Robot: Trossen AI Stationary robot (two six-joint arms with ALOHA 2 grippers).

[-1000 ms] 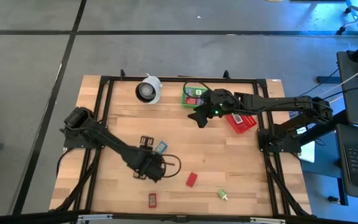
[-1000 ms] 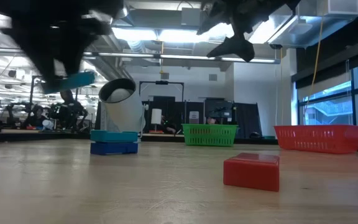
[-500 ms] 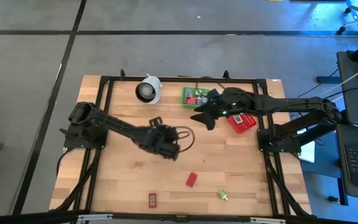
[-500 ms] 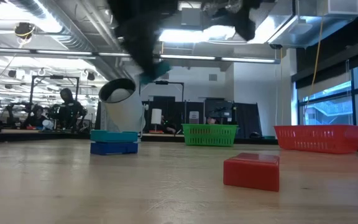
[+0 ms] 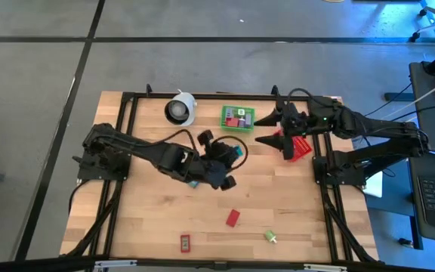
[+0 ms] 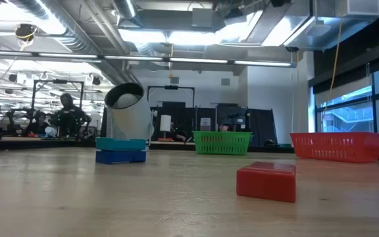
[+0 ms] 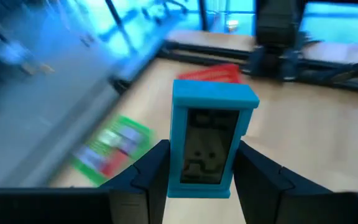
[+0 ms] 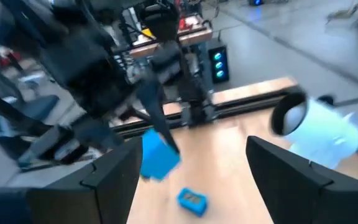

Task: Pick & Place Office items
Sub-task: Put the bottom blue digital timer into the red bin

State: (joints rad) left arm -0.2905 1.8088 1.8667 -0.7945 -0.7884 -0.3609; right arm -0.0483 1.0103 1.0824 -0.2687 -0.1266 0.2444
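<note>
Left end effector (image 7: 201, 171) clamped on a teal block (image 7: 212, 140), carried above mid-counter (image 5: 157, 219).
Right end effector (image 5: 274, 139) fingers spread, empty, by red basket (image 5: 299, 148). Red block (image 5: 233, 218) and two other pieces lie near the counter's front edge.

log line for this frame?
left gripper: shut on teal block, mid-table | right gripper: open, empty, by red basket | green basket: holds items
</note>
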